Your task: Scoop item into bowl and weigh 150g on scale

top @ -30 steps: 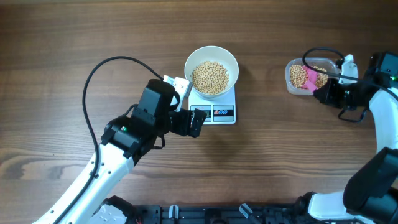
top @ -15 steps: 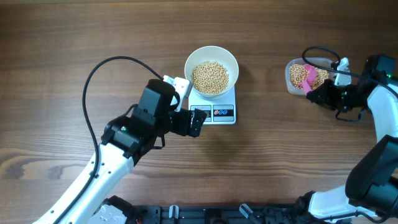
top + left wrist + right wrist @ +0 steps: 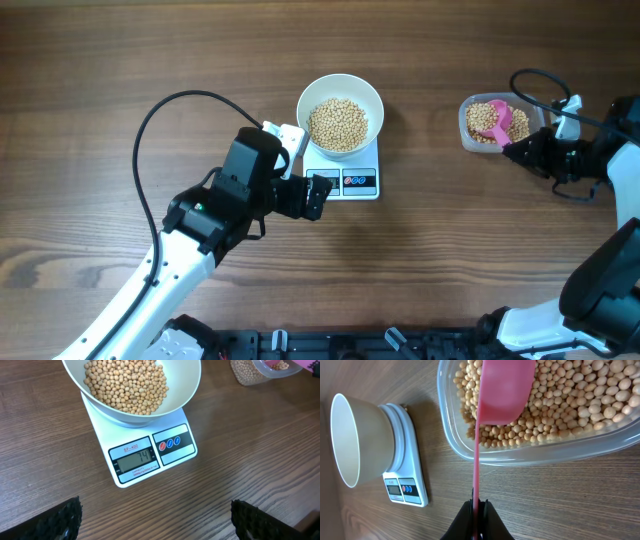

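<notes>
Wood-grain table point(image 3: 450, 250) underneath. Pinching the pink scoop point(image 3: 502, 390) tight by its handle with the right gripper point(image 3: 477, 510), head down among beans point(image 3: 570, 400) in the clear tub point(image 3: 520, 455). Well off to its left: part-filled bowl point(image 3: 303, 100) on scale point(image 3: 345, 183). Just beside the scale, left gripper point(image 3: 315, 195) wide open, empty.

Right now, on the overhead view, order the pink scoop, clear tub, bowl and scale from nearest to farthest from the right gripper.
1. pink scoop, held in the right gripper.
2. clear tub, under the scoop's head.
3. bowl and scale, stacked at mid-table: too close to call.
</notes>
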Available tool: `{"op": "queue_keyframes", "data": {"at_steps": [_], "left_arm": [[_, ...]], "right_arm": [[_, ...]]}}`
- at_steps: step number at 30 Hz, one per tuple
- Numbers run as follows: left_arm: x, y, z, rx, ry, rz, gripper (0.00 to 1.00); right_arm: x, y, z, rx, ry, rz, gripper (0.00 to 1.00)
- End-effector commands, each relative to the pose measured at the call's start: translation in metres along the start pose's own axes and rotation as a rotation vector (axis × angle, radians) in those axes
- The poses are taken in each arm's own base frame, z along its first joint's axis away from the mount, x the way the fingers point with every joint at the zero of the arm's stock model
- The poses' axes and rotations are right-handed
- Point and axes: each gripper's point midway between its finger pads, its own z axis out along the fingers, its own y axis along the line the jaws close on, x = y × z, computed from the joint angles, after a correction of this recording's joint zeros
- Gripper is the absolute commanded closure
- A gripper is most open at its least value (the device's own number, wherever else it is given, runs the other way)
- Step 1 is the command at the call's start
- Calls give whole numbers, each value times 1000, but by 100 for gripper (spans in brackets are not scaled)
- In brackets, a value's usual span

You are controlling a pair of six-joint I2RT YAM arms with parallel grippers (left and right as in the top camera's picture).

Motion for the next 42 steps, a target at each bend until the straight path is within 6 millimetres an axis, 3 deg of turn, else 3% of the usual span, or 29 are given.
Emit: {"op": "queue_keyframes", "data": {"at_steps": [1,12,19,22,29,34,37,42], "left_arm": [[1,1,2,-11,3,21,0],[1,1,2,-11,4,21,0],[1,1,2,-11,3,21,0],[1,1,2,-11,4,21,0],[1,1,2,-11,3,21,0],[1,1,2,-11,4,21,0],[1,1,2,-11,3,21,0],[1,1,2,-11,4,21,0]], "right_arm": [[0,8,1,-71,2,18,96],[2,-9,-25,-133,-48,154,96],[-9,-4,-49,-283,-142,218,96],[-12,3,-55,-343,-164,230,96],[7,23,-59,-425,-120,188,96],[8,43,-68,-534,-140,179,96],[9,47,-66,-544,-128,178,96],[13,73,-56,-597,-72,154,96]]}}
